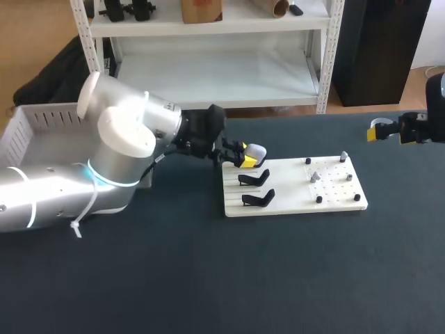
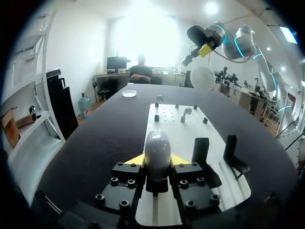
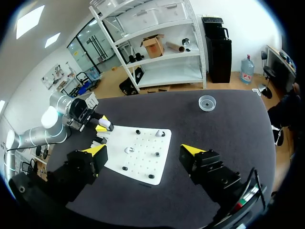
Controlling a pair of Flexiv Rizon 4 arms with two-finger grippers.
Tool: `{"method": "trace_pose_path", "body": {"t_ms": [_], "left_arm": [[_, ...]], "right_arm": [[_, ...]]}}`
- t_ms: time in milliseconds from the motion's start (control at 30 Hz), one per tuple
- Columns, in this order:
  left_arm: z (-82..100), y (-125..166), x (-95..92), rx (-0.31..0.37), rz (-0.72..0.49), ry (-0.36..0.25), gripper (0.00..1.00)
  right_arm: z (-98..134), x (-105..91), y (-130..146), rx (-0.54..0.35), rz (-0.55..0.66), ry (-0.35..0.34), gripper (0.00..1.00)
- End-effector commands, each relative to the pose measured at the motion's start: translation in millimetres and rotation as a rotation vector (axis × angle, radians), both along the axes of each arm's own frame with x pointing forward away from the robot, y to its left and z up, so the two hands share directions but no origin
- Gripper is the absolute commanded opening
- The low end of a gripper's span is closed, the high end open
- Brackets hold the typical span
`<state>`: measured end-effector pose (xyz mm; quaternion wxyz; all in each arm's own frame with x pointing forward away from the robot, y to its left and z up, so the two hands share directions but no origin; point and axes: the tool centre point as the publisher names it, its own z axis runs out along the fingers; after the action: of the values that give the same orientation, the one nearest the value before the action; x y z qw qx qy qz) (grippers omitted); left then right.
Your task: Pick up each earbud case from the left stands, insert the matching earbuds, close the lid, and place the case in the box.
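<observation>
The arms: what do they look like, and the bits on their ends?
The left arm is fat silver-white rounded tubing with a glowing cyan ring and a white cable tie. The left gripper and right gripper are black bolted blocks with yellow tips.

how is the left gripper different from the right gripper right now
The left gripper is shut on a white earbud case; the right gripper is open with nothing between its fingers. The left gripper sits at the stand end of the white board; the right gripper hangs off the board, over the dark table at its far right. Both have yellow tips.
</observation>
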<state>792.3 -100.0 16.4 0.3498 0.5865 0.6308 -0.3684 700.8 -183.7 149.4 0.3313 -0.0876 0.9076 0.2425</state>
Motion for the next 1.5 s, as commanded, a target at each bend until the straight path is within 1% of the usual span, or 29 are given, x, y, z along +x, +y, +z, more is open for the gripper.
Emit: {"method": "trace_pose_path", "body": {"t_ms": [33, 133, 233, 267, 333, 367, 400, 433, 533, 600, 633, 700, 733, 833, 967, 1133, 1300, 1500], "left_arm": [[9.5, 6.1, -0.5, -0.022, 0.002, -0.017, 0.00], [20.7, 10.5, -0.9, -0.032, 0.003, -0.041, 0.00], [31.2, 13.5, -2.6, -0.020, 0.007, -0.064, 0.00], [34.8, 14.4, -3.7, -0.030, 0.003, -0.072, 0.00], [40.3, 15.7, -4.4, -0.024, 0.009, -0.081, 0.00], [44.0, 16.2, -5.7, -0.031, 0.011, -0.086, 0.00], [47.7, 16.6, -6.9, -0.033, 0.024, -0.095, 0.00], [52.2, 16.5, -7.8, -0.039, 0.029, -0.100, 0.00], [61.5, 12.8, -10.1, -0.037, 0.028, -0.108, 0.00], [69.8, 8.6, -12.3, -0.033, 0.025, -0.119, 0.00], [74.7, 6.1, -13.7, -0.038, 0.018, -0.128, 0.00], [84.7, 0.8, -16.4, -0.029, 0.014, -0.148, 0.00], [91.5, -2.4, -18.7, -0.040, 0.010, -0.162, 0.00], [103.7, -7.9, -25.2, -0.035, 0.002, -0.206, 0.00], [108.5, -13.1, -32.2, -0.023, -0.004, -0.238, 0.00], [107.8, -17.3, -39.2, -0.026, -0.011, -0.247, 0.00], [111.0, -22.2, -48.7, -0.027, -0.028, -0.264, 0.00], [105.4, -26.3, -53.7, -0.015, -0.044, -0.256, 0.00]], "right_arm": [[-0.2, 0.2, -0.6, 0.001, 0.003, 0.000, 1.00], [-0.2, 0.2, -0.6, 0.001, 0.003, 0.000, 1.00], [-0.2, 0.2, -0.6, 0.001, 0.003, 0.000, 1.00], [-0.2, 0.2, -0.6, 0.001, 0.003, 0.000, 1.00], [-0.2, 0.2, -0.6, 0.001, 0.003, 0.000, 1.00], [-0.6, 0.8, 5.8, -0.007, -0.006, -0.010, 1.00], [-1.5, 1.6, 14.4, -0.014, 0.023, -0.003, 1.00], [-2.0, 1.6, 25.6, -0.042, 0.054, -0.016, 1.00], [-0.9, 2.1, 49.7, -0.046, 0.087, -0.028, 1.00], [-1.2, 2.5, 67.6, -0.056, 0.142, -0.031, 1.00], [-0.3, 1.0, 79.7, -0.060, 0.161, -0.035, 1.00], [-0.7, 0.0, 91.8, -0.052, 0.189, -0.034, 1.00], [-2.8, -0.7, 101.7, -0.064, 0.214, -0.026, 1.00], [-8.0, -1.7, 120.7, -0.070, 0.253, -0.010, 1.00], [-12.1, 1.2, 135.4, -0.074, 0.275, 0.003, 1.00], [-11.1, 3.3, 150.5, -0.067, 0.293, 0.012, 1.00], [-13.4, 2.8, 166.3, -0.066, 0.322, 0.025, 1.00], [-13.9, 2.4, 173.0, -0.059, 0.332, 0.031, 1.00]]}}
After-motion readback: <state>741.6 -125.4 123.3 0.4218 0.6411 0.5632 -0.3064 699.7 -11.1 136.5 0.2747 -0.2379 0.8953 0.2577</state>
